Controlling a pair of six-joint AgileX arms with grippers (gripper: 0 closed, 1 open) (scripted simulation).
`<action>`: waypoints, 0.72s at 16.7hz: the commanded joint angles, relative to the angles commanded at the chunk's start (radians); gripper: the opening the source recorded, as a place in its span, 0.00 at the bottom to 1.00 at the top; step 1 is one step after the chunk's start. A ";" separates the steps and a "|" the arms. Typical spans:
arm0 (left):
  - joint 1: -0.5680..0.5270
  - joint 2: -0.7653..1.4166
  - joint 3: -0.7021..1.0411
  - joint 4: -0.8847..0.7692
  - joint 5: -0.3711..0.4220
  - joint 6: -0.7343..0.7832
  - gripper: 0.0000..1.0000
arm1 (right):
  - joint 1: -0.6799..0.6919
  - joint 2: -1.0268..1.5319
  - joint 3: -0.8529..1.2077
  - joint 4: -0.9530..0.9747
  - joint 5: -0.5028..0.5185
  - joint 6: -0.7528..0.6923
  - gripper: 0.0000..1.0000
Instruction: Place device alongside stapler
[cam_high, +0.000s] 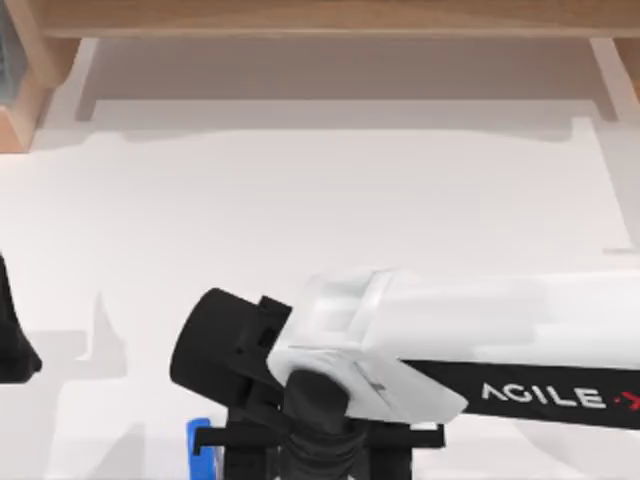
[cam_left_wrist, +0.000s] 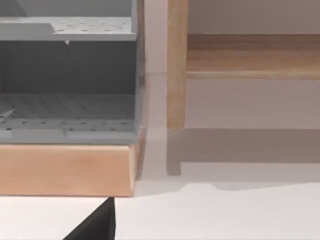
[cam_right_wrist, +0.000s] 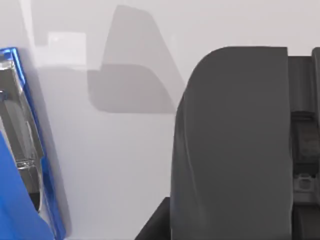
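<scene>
The blue stapler (cam_high: 200, 450) lies at the table's front edge, left of centre; the right wrist view shows its blue body and shiny metal strip (cam_right_wrist: 22, 150). My right arm reaches in from the right, and its gripper (cam_high: 318, 440) hangs just right of the stapler. A dark grey rounded body (cam_right_wrist: 230, 145) stands beside the stapler in the right wrist view. I cannot tell whether it is the device or part of the gripper. My left gripper (cam_high: 12, 345) is parked at the table's left edge.
A wooden shelf unit (cam_high: 320, 20) runs along the back of the white table (cam_high: 330, 200). At the back left stands a wooden-based grey organiser (cam_left_wrist: 70, 115), next to a wooden post (cam_left_wrist: 176, 65).
</scene>
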 joint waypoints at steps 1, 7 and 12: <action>0.000 0.000 0.000 0.000 0.000 0.000 1.00 | 0.000 0.001 -0.001 0.003 0.001 0.000 0.00; 0.000 0.000 0.000 0.000 0.000 0.000 1.00 | -0.001 0.030 -0.030 0.013 0.003 -0.001 0.00; 0.000 0.000 0.000 0.000 0.000 0.000 1.00 | -0.001 0.038 -0.037 0.014 0.002 -0.001 0.00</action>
